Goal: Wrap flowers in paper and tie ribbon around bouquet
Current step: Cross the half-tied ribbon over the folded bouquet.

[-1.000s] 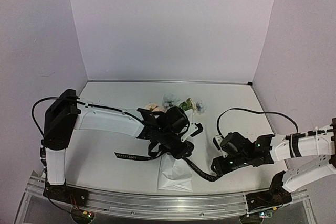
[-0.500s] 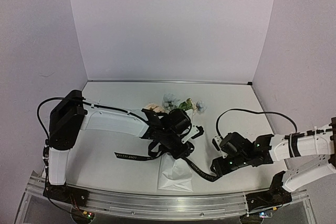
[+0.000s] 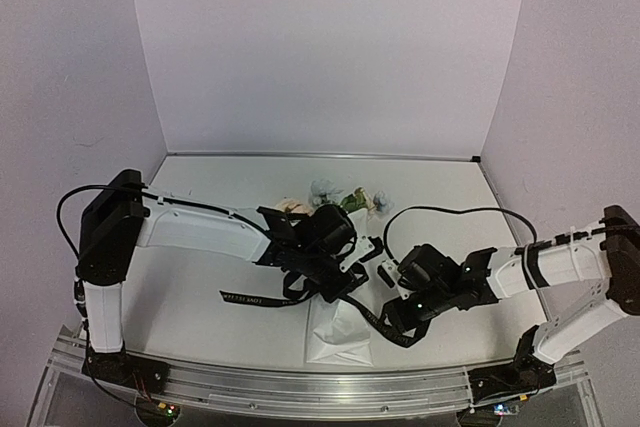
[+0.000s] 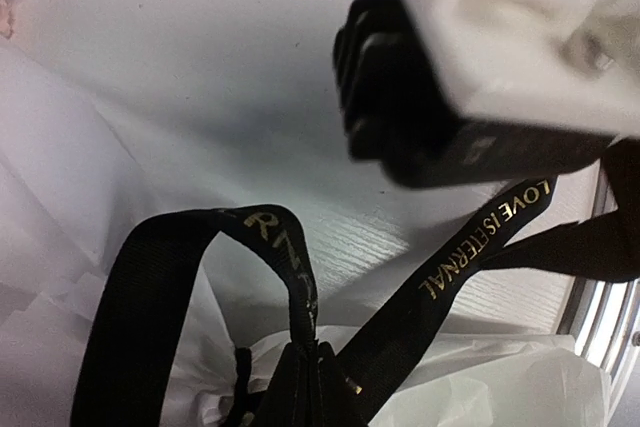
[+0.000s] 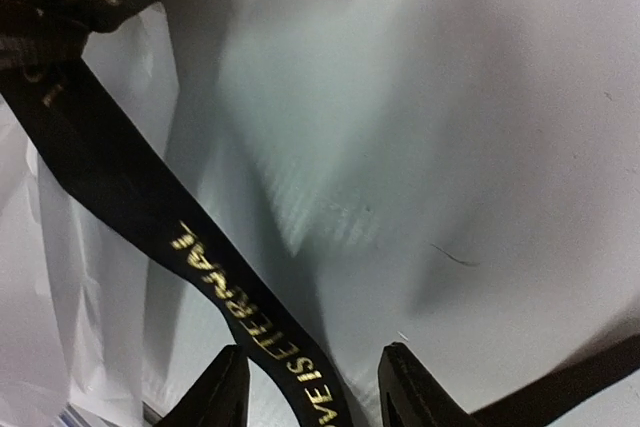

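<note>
One black ribbon [image 3: 258,299] trails across the table [image 3: 200,267] and over the bouquet [image 3: 335,339], which lies mid-table, its white paper cone toward the near edge and its blooms toward the back wall. The left gripper [image 4: 305,387] is pinched tight on a loop of that ribbon above the paper. The right gripper [image 5: 325,382] stands partly open, the lettered strip passing between its fingers [image 5: 225,392], not clamped.

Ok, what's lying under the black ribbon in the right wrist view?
Under the ribbon, white paper shows on the left and bare table to the right. Anything inside the paper is covered and cannot be seen.
</note>
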Controlling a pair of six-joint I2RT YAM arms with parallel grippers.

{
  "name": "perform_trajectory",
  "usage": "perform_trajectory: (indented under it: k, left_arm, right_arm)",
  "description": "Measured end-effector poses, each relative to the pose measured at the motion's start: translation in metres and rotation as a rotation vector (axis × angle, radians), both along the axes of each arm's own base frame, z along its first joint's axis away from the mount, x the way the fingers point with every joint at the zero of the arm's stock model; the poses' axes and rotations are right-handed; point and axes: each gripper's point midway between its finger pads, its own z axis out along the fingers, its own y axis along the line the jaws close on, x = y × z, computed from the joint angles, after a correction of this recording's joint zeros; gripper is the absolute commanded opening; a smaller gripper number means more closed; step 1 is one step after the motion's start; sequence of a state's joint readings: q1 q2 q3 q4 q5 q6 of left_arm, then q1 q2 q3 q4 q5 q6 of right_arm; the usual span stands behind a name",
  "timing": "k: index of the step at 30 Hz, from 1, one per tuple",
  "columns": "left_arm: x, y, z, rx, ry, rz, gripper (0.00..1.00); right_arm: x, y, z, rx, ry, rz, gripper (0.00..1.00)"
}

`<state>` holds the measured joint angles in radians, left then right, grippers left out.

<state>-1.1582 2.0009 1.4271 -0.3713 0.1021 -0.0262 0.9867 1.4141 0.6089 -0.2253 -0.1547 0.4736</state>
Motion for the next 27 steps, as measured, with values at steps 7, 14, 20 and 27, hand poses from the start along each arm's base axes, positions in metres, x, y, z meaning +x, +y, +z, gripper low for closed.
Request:
perform_trajectory:
  k: [7,14,20,27]
  left_arm:
    - [0.005,0.005,0.018,-0.050,-0.014,0.012,0.00]
    - [0.009,0.007,0.019,-0.063,0.000,0.020,0.00]
    - [0.007,0.013,0.016,-0.070,0.002,0.021,0.00]
    - [-0.001,0.022,0.029,-0.122,-0.005,0.011,0.00]
  right_arm:
    - [-0.001,0.019,-0.007,0.042,0.030,0.056,0.38]
    - [-0.001,0.024,-0.008,0.062,0.038,0.046,0.03]
    - [0.002,0.021,-0.010,0.053,0.035,0.012,0.00]
    - [0.011,0.019,-0.005,0.057,0.028,-0.032,0.00]
